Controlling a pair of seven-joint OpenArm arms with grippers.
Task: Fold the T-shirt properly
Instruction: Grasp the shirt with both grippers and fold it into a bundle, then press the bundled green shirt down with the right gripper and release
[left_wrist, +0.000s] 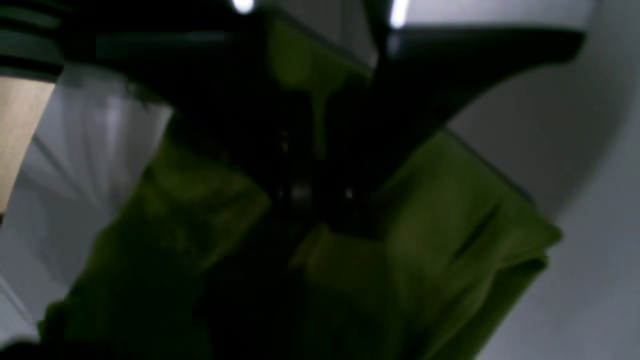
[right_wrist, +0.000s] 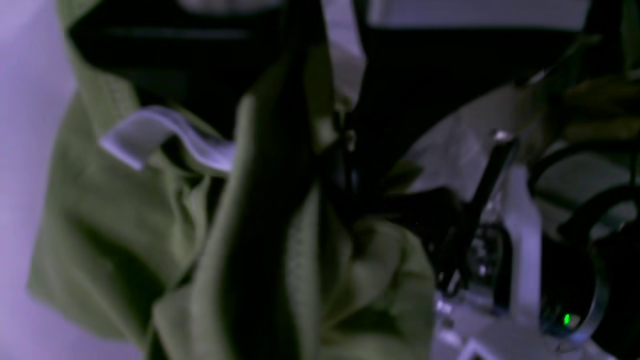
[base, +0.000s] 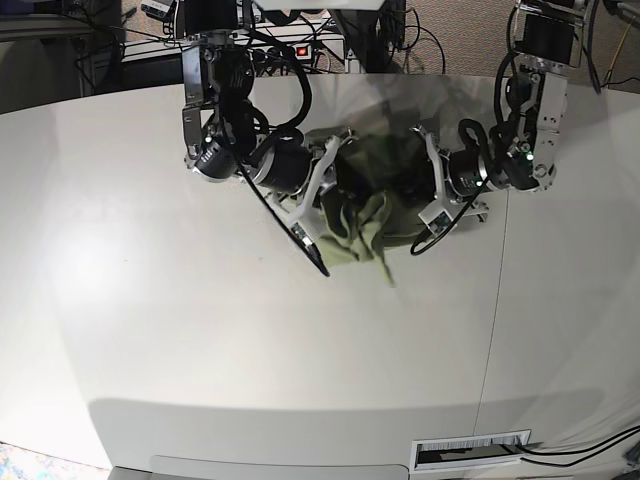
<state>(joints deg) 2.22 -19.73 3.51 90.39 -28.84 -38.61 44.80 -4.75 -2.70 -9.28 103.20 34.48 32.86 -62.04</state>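
T-shirt (base: 385, 155) is lying bunched on the pale table (base: 250, 370), in the upper middle of the base view, between the two arms. Its olive-green cloth is forming deep creases, and a narrow end is hanging down toward the near side. In the right wrist view, a white tag (right_wrist: 165, 130) is curling out from the cloth beside the dark fingers, and seams are running along the raised folds. The right pincer (right_wrist: 327, 145) is clamping on the T-shirt, its jaws closing around a gathered ridge of fabric. The left pincer (left_wrist: 320, 195) is reaching over the other side of the garment; its fingers are showing dark and blurred against the green, so I cannot tell whether they are standing apart or gripping cloth. In the left wrist view, a folded corner is spreading out on the grey surface beside the fingers.

Farther out, the right arm (base: 225, 105) is extending in from the top of the base view, on its left, while the left arm (base: 535, 120) is extending in from the top right. Black cables (base: 590, 448) are trailing at the lower right corner, and a small green light (right_wrist: 567, 318) is glowing in the right wrist view.
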